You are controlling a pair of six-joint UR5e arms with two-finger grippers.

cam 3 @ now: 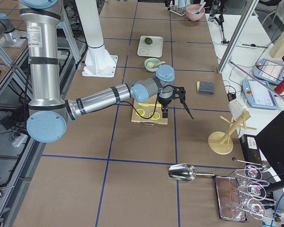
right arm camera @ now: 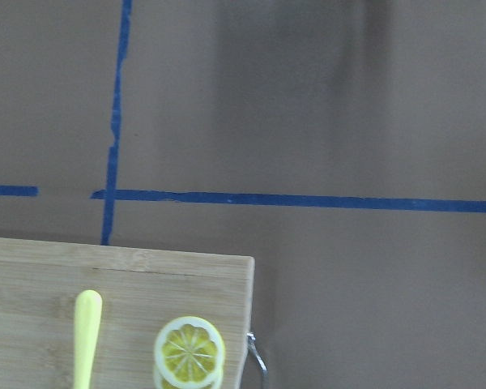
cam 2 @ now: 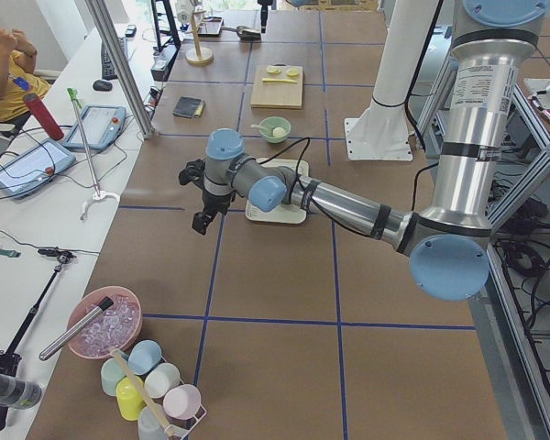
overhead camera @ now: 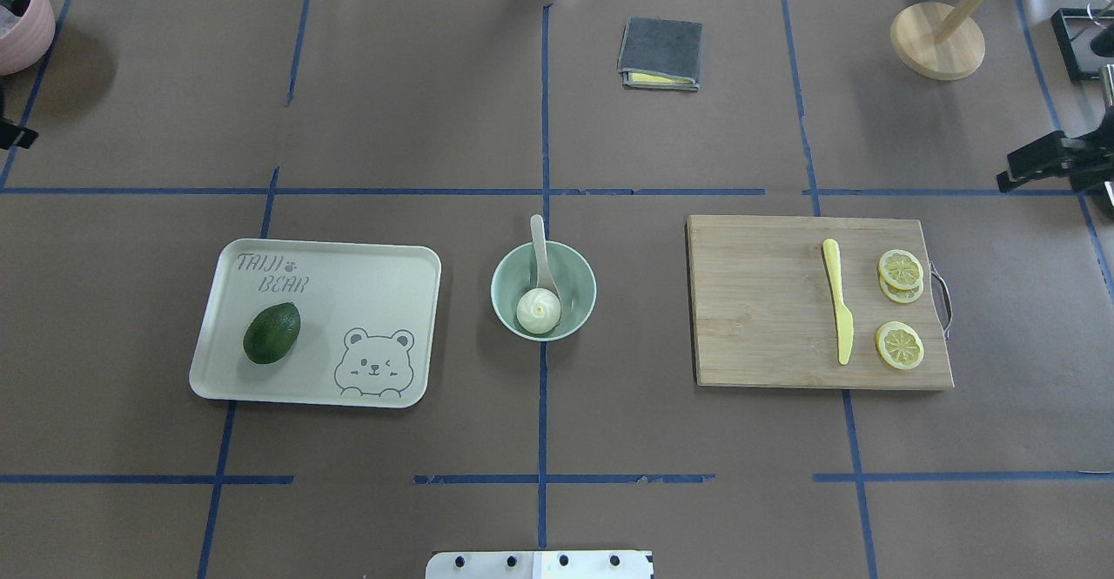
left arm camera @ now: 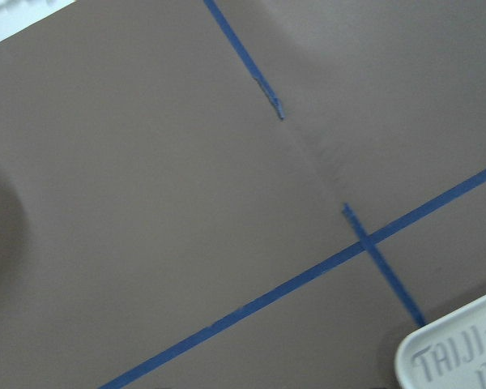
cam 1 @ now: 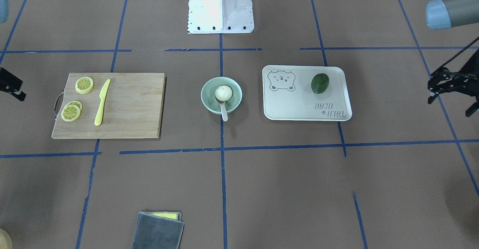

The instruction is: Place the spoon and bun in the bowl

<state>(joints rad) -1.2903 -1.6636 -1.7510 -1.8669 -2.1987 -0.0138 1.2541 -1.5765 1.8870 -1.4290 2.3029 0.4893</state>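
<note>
Both task things already lie in the bowl (overhead camera: 581, 283), which stands at the middle of the counter (overhead camera: 392, 91), midway between its left and right edges. The bun (overhead camera: 539, 310) rests low in the bowl, on the side toward the robot's edge. The spoon (overhead camera: 540, 250) has its scoop down under or against the bun, we cannot tell which, and its handle leans on the rim and pokes out toward the far edge. We judge the handle is propped this way because the spoon is about as long as the bowl is wide, so it cannot lie flat inside. The bun against the scoop probably helps hold it from tipping out.

Neither arm is over the bowl. The left gripper (cam 1: 451, 101) hangs by the counter's left edge, beyond the tray (overhead camera: 348, 292), its jaws spread and holding nothing. The right gripper (cam 3: 178, 112) hangs toward the right edge, past the cutting board (overhead camera: 757, 300), its jaws likewise parted and empty. We read this as sensible: with nothing left to carry, arms parked wide of the bowl cannot knock the overhanging handle.

Off the job, the avocado (overhead camera: 271, 333) lies on the tray, and the lemon slices (overhead camera: 900, 345) and yellow knife (overhead camera: 839, 300) lie on the board, all well apart from the bowl. We judge the task complete, with the jutting handle as the one weak spot.
</note>
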